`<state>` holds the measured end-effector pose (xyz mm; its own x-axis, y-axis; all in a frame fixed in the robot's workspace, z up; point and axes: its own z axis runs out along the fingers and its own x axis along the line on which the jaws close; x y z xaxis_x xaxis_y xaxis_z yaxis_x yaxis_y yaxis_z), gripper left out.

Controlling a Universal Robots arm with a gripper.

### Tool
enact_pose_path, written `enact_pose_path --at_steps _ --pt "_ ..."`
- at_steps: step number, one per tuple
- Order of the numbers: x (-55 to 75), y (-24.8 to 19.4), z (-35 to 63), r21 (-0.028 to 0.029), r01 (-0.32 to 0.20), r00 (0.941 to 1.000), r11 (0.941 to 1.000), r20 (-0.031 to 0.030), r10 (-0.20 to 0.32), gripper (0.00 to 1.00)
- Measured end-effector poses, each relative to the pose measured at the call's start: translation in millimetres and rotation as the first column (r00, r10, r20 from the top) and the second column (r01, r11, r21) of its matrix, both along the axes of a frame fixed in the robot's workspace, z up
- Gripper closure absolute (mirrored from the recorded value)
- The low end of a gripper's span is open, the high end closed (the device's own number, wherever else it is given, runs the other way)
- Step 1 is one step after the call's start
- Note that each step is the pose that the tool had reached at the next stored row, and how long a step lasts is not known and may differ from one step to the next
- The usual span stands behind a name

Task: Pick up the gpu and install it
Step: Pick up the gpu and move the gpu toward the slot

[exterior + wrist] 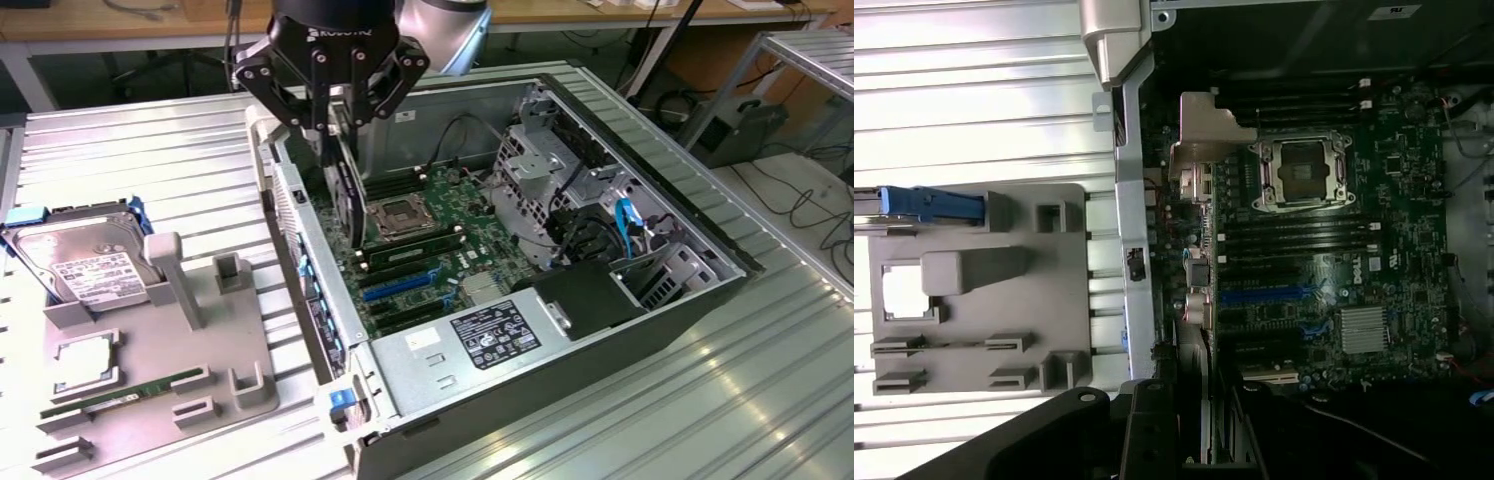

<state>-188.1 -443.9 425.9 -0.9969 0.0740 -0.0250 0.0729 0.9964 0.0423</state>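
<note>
The gpu (350, 195), a thin dark card, hangs edge-on inside the open computer case (694, 300), just above the motherboard (441, 262) and beside the CPU socket (400, 215). My black gripper (336, 125) is shut on the card's upper edge. In the wrist view the gpu's silvery-beige end bracket (1199, 140) sticks out at the card's far end, beside the CPU socket. The card itself shows edge-on between my gripper's fingers (1154, 430). The blue expansion slots (400, 285) lie further along the board from the card, towards the case's near end.
A grey fixture tray (200, 390) lies at the exterior view's left on the ribbed metal table. It holds a hard drive (87, 265), a CPU (83, 365) and a green RAM stick (127, 392). A drive cage (534, 175) and cables fill the case's far side.
</note>
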Motion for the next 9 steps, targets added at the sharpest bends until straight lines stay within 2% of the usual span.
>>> enact_pose_path --at_steps 9 --pt "8.2 0.0 -0.5 -0.0003 0.000 1.0000 1.0000 0.0000 0.000 0.74"
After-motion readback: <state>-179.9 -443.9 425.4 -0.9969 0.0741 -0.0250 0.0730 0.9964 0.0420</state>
